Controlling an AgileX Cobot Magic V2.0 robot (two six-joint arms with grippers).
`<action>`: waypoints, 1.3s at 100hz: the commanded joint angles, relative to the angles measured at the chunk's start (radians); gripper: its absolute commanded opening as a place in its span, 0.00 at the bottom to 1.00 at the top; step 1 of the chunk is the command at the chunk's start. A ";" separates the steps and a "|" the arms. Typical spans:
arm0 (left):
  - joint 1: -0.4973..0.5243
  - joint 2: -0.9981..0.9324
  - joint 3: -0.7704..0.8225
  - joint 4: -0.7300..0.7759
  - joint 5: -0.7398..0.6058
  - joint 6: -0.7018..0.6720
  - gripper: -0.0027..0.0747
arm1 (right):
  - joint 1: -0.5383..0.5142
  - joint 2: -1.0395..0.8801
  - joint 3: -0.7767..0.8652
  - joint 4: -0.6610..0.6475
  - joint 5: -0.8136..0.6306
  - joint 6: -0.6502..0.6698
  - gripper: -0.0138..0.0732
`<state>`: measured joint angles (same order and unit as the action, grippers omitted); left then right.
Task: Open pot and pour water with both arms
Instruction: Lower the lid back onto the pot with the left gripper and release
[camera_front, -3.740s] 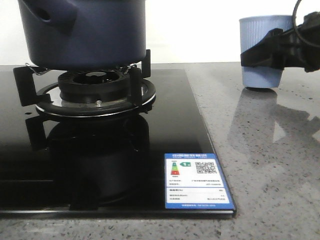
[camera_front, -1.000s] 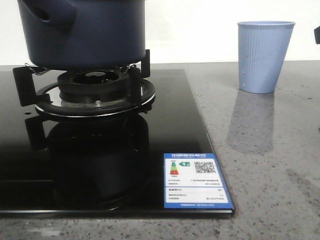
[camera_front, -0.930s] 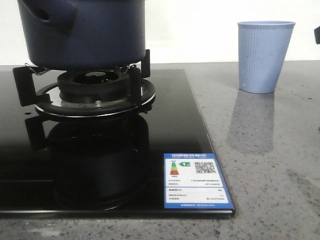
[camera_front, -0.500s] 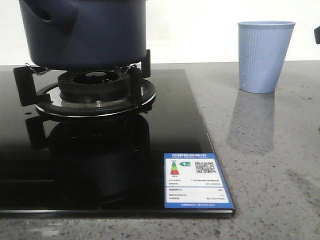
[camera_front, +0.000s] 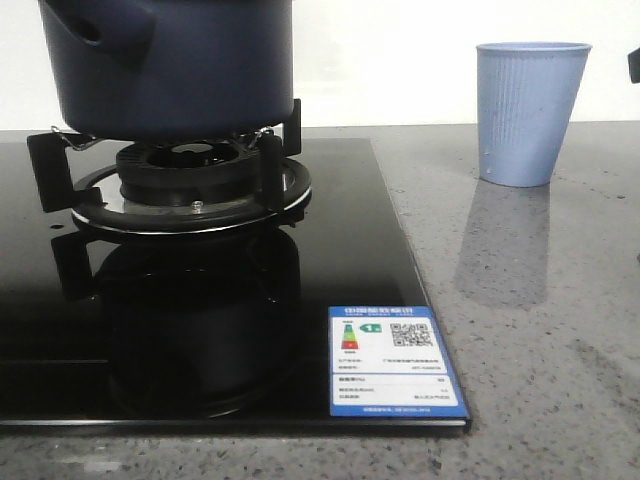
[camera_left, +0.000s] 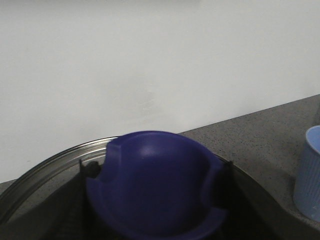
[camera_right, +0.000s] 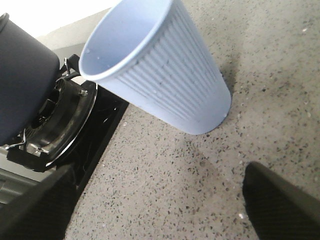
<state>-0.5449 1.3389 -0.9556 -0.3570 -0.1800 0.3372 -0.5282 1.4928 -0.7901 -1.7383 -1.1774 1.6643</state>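
The pot (camera_front: 170, 65), set on the burner (camera_front: 190, 180), is judged heavy and smooth-sided, best taken by its knob (camera_left: 155, 185), which the left gripper seems clamped around, while the right gripper (camera_right: 165, 210) is spread wide.

You're looking at a pot (camera_front: 170, 65) with a smooth, matt navy skin. Its knob (camera_left: 155, 187) looks like smooth blue plastic with a soft sheen, ringed by a shiny metal rim (camera_left: 45, 165). The hob (camera_front: 340, 230) is glossy black glass that mirrors the burner (camera_front: 185, 180), whose supports are matt black metal over a bright steel ring. The cup (camera_front: 527, 112) is pale blue, ribbed and matt. The counter (camera_front: 540, 330) is speckled grey stone, faintly reflective. The label (camera_front: 395, 362) looks like printed paper.
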 joint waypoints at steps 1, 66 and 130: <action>-0.007 -0.049 -0.039 0.003 -0.078 -0.002 0.52 | -0.006 -0.036 -0.021 0.057 -0.096 -0.002 0.84; -0.010 -0.026 -0.039 -0.001 -0.057 -0.002 0.52 | -0.006 -0.036 -0.021 0.057 -0.095 -0.002 0.84; -0.010 -0.073 -0.039 -0.004 -0.042 -0.002 0.73 | -0.006 -0.038 -0.021 0.058 -0.095 0.000 0.84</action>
<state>-0.5449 1.3284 -0.9556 -0.3588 -0.1485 0.3372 -0.5282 1.4928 -0.7901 -1.7383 -1.1774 1.6668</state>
